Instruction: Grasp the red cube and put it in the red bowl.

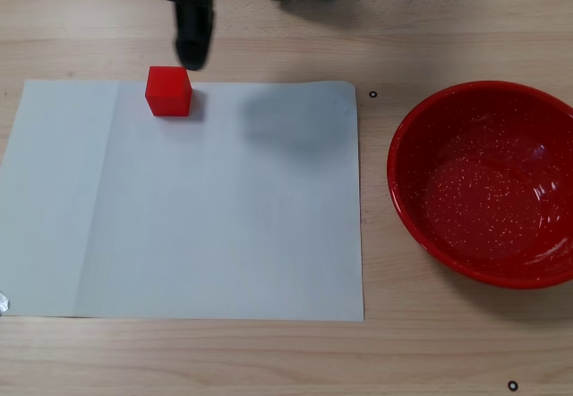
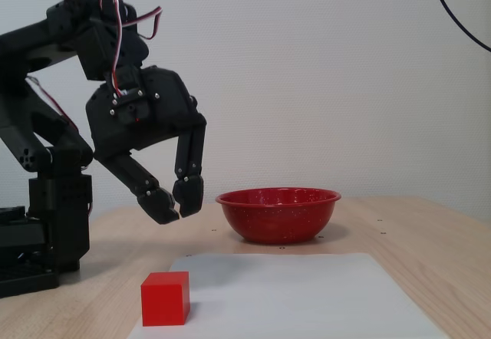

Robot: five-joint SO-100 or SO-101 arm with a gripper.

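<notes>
The cube (image 1: 168, 90) sits at the paper's (image 1: 206, 217) far edge, open sheet around it. The gripper (image 2: 176, 203) hangs above, slightly parted, holding nothing. The bowl (image 1: 537, 272) is empty.

One fixed view looks straight down on the white paper sheet (image 1: 206, 199). The other sits low at table height beside the sheet (image 2: 291, 293), facing a white wall. Both share the sheet and the red bowl (image 1: 483, 181) (image 2: 278, 213).

A plain white wall (image 2: 322, 63) rises behind the light wooden table (image 2: 430, 239), evenly lit
</notes>
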